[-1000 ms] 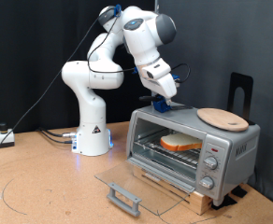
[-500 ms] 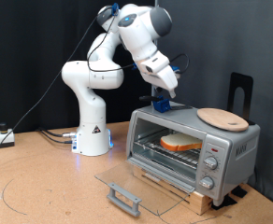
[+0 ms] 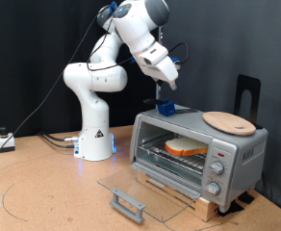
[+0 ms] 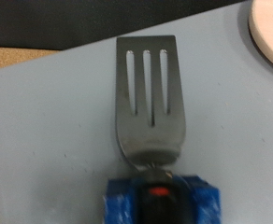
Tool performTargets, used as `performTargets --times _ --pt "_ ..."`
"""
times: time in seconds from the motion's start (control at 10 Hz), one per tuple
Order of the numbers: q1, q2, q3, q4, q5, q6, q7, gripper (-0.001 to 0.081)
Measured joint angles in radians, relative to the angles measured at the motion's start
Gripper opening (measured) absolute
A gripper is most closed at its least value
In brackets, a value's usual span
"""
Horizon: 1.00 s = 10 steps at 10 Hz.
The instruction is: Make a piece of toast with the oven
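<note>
Over the last second the arm has lifted, so the gripper [image 3: 166,83] now hangs higher above the oven [image 3: 198,154] than before. No brand, label or writing can be read anywhere.

The piece of toast [image 3: 186,147] is a flat slice with a pale tan face and an orange-brown crust. It lies on the wire rack inside the oven, seen through the open front. The glass door [image 3: 140,189] is folded down flat toward the wooden surface [image 3: 44,197], its grey handle at the near edge.

On the oven's top, near the exterior view's left end, stands a blue holder [image 3: 168,110]; a round light wooden board [image 3: 228,121] lies toward the right end. The wrist view shows a slotted metal spatula [image 4: 152,98] rising from blue blocks at its base, over the oven's grey top, with the board's rim in one corner. The fingers are apart, not clamped on the spatula.
</note>
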Motion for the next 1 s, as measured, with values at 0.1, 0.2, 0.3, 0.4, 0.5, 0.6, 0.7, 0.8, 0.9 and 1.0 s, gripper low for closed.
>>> performTargets --times 0.1,0.2,0.3,0.4,0.5,0.6,0.7,0.8,0.9,1.0 --pt "-0.027 0.032 -0.019 0.010 -0.009 -0.001 -0.011 0.0809" --pt "-0.056 0.068 -0.038 0.020 -0.021 -0.005 -0.013 0.0809" --pt "-0.085 0.103 -0.056 0.030 -0.039 -0.007 -0.013 0.0809" --pt "-0.114 0.132 -0.067 0.038 -0.059 -0.003 -0.014 0.0809" --pt "-0.145 0.153 -0.071 0.042 -0.082 0.013 -0.022 0.0809" --pt "-0.174 0.170 -0.073 0.044 -0.105 0.037 -0.041 0.0809" --pt "-0.201 0.188 -0.075 0.047 -0.123 0.061 -0.068 0.0809" --pt "-0.226 0.209 -0.077 0.051 -0.137 0.082 -0.106 0.0809" --pt "-0.247 0.231 -0.078 0.057 -0.150 0.101 -0.142 0.0809" --pt "-0.268 0.256 -0.080 0.066 -0.167 0.111 -0.168 0.0809"
